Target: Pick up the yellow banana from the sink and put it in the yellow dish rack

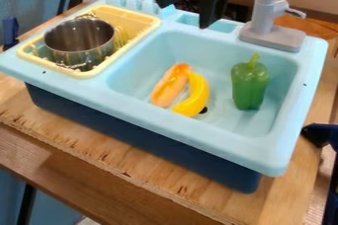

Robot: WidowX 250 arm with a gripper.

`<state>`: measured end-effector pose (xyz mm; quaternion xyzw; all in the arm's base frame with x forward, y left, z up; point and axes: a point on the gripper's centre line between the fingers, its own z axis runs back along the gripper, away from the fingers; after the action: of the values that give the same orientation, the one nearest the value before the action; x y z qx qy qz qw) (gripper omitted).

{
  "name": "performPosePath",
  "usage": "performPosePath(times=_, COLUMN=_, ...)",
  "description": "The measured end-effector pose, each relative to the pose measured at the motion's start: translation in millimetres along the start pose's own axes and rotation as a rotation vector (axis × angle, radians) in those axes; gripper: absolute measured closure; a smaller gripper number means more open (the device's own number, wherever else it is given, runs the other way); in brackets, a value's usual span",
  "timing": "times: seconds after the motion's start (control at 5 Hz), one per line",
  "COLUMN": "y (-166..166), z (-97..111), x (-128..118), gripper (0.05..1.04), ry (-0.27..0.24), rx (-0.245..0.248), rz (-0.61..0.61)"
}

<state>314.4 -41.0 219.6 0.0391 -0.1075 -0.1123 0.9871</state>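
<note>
The black gripper hangs at the top of the view, over the sink's back edge, open with its fingers apart and nothing between them. Below and in front of it, in the light blue sink basin, lie an orange hot dog toy and a yellow banana, side by side and seemingly touching. A green bell pepper is at the basin's right side, stem toward the back. A metal pot stands in the yellow drying rack on the left.
A grey faucet rises at the back right of the sink. The sink unit stands on a wooden board with a rough front edge. Dark blue clamp-like parts stand at the right edge, with another at the far left.
</note>
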Motion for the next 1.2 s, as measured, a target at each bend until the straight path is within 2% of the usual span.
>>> performPosePath(times=0.2, y=21.7, z=-34.3, x=-4.0, gripper=0.083, ry=-0.014, rx=0.014, rz=0.063)
performPosePath(times=0.4, y=30.2, z=-49.7, x=-9.8, gripper=0.083, ry=-0.018, rx=0.019, rz=0.048)
performPosePath(times=0.6, y=35.9, z=-68.4, x=-18.9, gripper=0.083, ry=-0.022, rx=-0.002, rz=0.074)
performPosePath(times=1.0, y=28.7, z=-89.4, x=-5.9, gripper=0.083, ry=-0.05, rx=-0.079, rz=0.122)
performPosePath(times=1.2, y=16.4, z=-87.9, x=8.1, gripper=0.083, ry=-0.093, rx=-0.101, rz=0.121)
